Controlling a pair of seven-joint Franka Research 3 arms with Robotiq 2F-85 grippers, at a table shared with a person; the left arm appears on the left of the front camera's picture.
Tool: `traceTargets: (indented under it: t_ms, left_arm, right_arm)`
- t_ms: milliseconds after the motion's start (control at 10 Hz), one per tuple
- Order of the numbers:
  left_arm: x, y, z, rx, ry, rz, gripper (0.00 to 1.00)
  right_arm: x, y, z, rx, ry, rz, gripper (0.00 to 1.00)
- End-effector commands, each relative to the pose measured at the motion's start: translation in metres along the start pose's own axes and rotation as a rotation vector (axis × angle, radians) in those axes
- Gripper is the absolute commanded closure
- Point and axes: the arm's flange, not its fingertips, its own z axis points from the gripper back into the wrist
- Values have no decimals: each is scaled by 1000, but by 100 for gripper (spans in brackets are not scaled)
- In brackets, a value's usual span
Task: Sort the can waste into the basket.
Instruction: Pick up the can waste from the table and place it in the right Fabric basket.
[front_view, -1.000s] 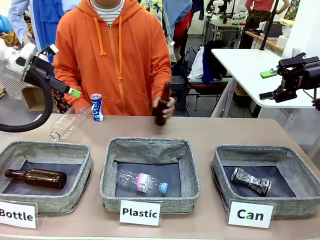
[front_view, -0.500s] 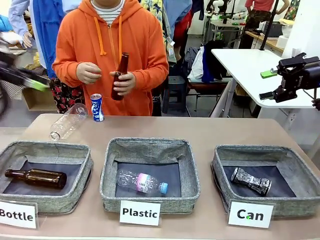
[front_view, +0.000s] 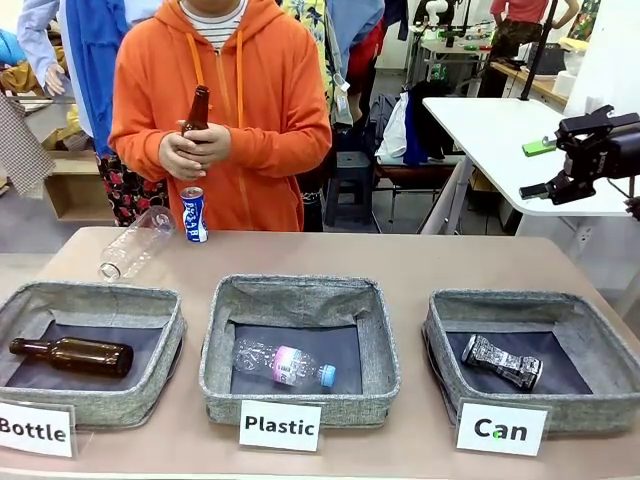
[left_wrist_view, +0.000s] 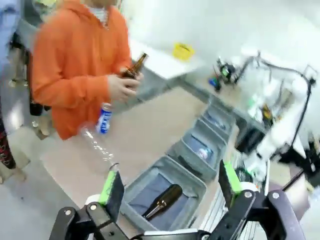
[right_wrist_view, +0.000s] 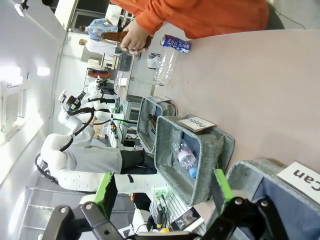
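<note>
Right gripper: raised at the robot's right, above table level and apart from every basket. Its jaws are spread wide with nothing between them. Its own wrist view confirms that both green pads stand apart and empty.

Left gripper: jaws likewise fully apart, holding nothing. It hangs high off the robot's left end of the table and looks down across the row of baskets.

Can waste, item one: the small blue-and-white metal drink can with silver top stands upright on the beige tabletop near the far edge. It is directly in front of the person in the orange hoodie and outside any basket. Just beside it, toward the robot's left, a clear plastic bottle lies on its side.

Can waste, item two: the crushed can with black-and-white pattern lies on the dark lining of the square grey fabric basket at the robot's right. This basket is fronted by a white card reading "Can".

Middle grey basket, carded "Plastic": one clear bottle with a pink label and blue cap, lying flat.

Left grey basket, carded "Bottle": one brown glass bottle, lying flat.

The person's two hands hold a second brown glass bottle upright at chest height, clear of the table.
</note>
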Motion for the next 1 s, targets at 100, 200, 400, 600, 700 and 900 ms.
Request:
traceTargets:
  t_ms: [100, 200, 400, 600, 700, 900]
  left_arm:
    - [-44, 5, 41, -28, -249, -19, 0]
    - [-61, 5, 51, -33, -264, -12, 0]
    - [-73, 12, 51, -36, -246, 16, 0]
    - [-55, 19, 30, -61, -154, 22, 0]
    - [-39, 28, 8, -57, -80, 53, 0]
    - [-10, 58, -36, -53, 94, 122, 0]
  right_arm:
    - [1, 3, 1, 0, 12, 5, 0]
    - [1, 3, 1, 0, 12, 5, 0]
    - [1, 3, 1, 0, 12, 5, 0]
    - [1, 3, 1, 0, 12, 5, 0]
    - [1, 3, 1, 0, 12, 5, 0]
    - [1, 3, 1, 0, 12, 5, 0]
